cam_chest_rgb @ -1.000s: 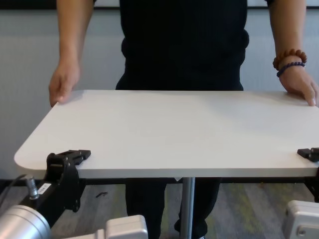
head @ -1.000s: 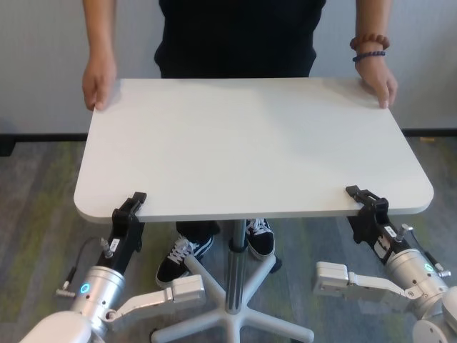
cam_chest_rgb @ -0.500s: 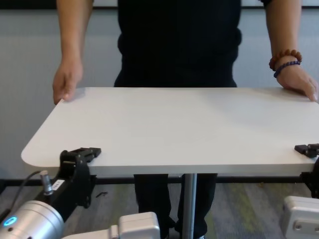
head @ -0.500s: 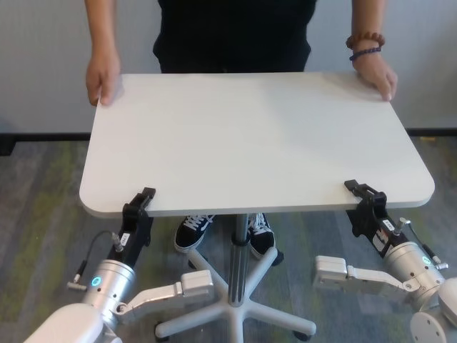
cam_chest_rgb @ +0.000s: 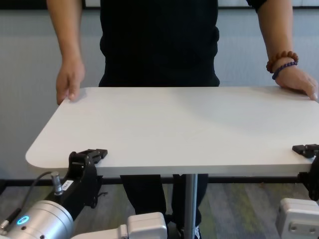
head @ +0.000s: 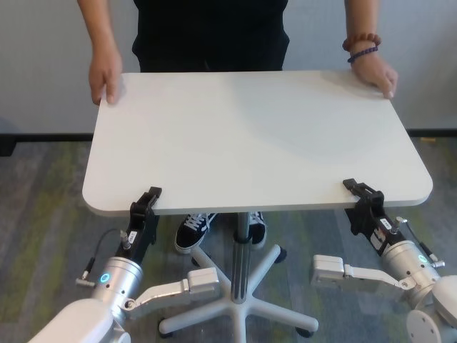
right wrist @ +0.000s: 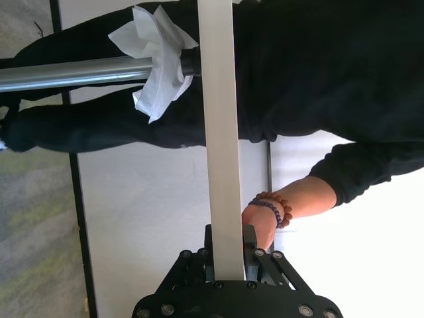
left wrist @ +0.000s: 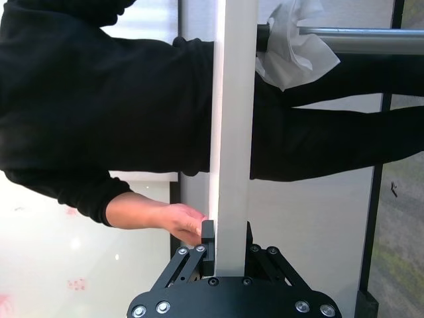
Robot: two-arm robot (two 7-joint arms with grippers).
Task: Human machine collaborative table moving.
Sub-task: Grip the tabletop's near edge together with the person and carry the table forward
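Note:
The white table point(head: 257, 136) stands on a grey pole point(head: 243, 243). My left gripper point(head: 146, 204) is shut on the table's near edge at the left; it also shows in the chest view point(cam_chest_rgb: 89, 157) and the left wrist view point(left wrist: 228, 255), clamping the thin edge point(left wrist: 232, 132). My right gripper point(head: 359, 193) is shut on the near edge at the right, also seen in the right wrist view point(right wrist: 228, 255) and the chest view point(cam_chest_rgb: 305, 149). The human point(head: 207, 36) in black stands at the far side, one hand point(head: 106, 75) on each far corner, bracelets point(head: 360, 46) on one wrist.
The table's star base point(head: 235, 307) with castors rests on grey carpet between my arms. The human's black-and-white shoes point(head: 191, 232) are under the table. A white wall point(head: 43, 64) lies behind. A white tissue point(right wrist: 156, 59) hangs on the pole under the top.
The table has shifted to the right and slightly away, with both grippers still clamped on it. The human has stepped to the left side of the view, hands still on the far corners.

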